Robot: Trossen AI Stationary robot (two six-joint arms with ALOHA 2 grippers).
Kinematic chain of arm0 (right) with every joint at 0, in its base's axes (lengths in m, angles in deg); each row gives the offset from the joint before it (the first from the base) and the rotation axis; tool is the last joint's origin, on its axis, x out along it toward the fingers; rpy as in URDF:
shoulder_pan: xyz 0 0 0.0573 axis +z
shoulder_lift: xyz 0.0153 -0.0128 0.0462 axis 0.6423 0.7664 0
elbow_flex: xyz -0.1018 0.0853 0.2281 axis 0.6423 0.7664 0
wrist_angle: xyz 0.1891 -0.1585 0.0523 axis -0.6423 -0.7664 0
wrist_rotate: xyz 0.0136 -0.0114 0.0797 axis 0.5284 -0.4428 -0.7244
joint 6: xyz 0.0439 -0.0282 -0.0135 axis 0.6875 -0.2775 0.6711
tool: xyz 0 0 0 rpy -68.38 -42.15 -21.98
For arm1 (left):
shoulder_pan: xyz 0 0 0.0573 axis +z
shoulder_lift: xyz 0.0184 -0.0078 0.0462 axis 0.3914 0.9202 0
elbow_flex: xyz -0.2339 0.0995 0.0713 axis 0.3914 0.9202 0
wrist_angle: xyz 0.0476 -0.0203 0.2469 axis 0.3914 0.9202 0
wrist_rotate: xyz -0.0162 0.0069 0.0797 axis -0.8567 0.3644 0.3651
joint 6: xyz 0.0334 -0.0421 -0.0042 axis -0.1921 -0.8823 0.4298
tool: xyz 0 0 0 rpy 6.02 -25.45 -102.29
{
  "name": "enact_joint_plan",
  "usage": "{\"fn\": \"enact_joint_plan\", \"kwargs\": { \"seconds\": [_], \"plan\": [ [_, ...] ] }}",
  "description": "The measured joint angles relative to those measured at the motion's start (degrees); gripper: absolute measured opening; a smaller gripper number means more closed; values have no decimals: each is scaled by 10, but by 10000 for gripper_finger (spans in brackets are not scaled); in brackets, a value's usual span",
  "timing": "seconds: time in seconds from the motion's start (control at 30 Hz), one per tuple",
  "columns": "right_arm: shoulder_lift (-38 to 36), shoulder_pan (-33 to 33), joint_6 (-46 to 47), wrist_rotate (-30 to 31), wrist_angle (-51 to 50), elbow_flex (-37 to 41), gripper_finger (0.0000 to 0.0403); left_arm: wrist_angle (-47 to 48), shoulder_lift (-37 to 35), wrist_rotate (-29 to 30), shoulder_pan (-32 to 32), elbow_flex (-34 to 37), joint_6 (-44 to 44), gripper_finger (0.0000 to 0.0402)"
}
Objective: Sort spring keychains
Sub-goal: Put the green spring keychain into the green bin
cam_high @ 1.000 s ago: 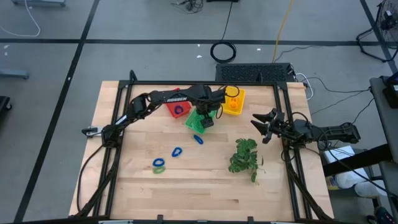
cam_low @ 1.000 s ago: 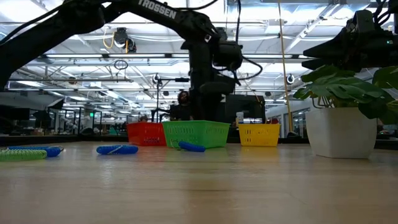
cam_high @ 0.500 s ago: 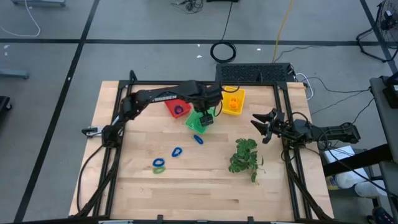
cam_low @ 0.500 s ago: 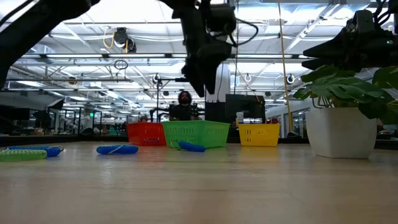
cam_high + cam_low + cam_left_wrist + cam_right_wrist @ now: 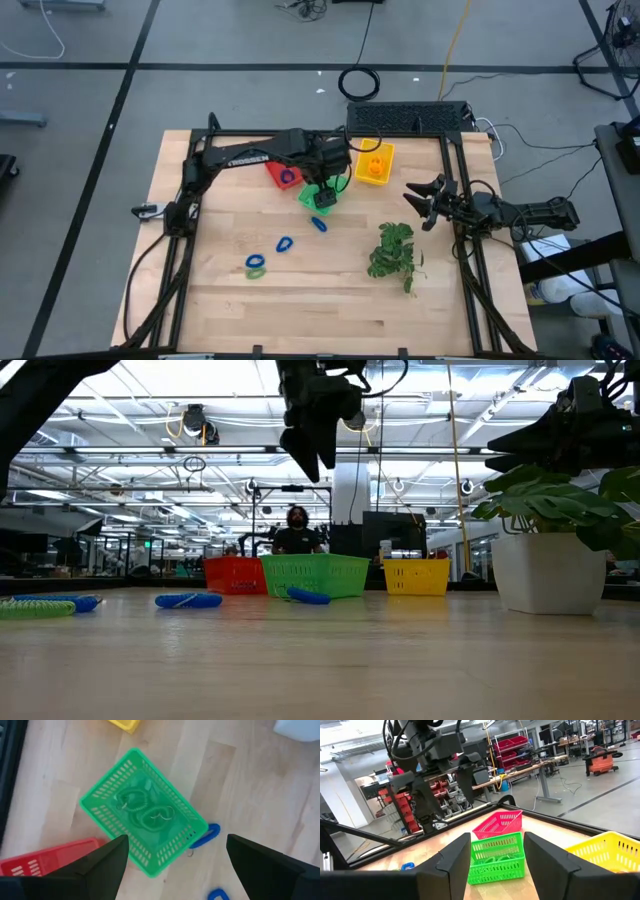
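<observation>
Already, the sorting is running partway: green spring keychains (image 5: pixel 145 812) are lying in the green basket (image 5: pixel 100 795) directly below the left gripper (image 5: pixel 327 180), whose fingers are spread and empty. Blue ones (image 5: pixel 284 244) are waiting loose on the table (image 5: pixel 330 310). The right gripper (image 5: pixel 418 203) is idling apart, fingers parted, holding nothing.
</observation>
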Motion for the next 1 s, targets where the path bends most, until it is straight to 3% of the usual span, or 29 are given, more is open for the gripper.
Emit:
{"fn": "enact_joint_plan", "kwargs": {
  "seconds": [0.5,0.77,1.0],
  "plan": [
    [0,0,0,0,0,0,171,67,-3,-16,-55,17,-103,344],
    [0,0,0,0,0,0,171,-66,-137,-25,-92,231,-182,344],
    [0,0,0,0,0,0,171,-71,-232,-75,-109,351,-291,344]
  ]
}}
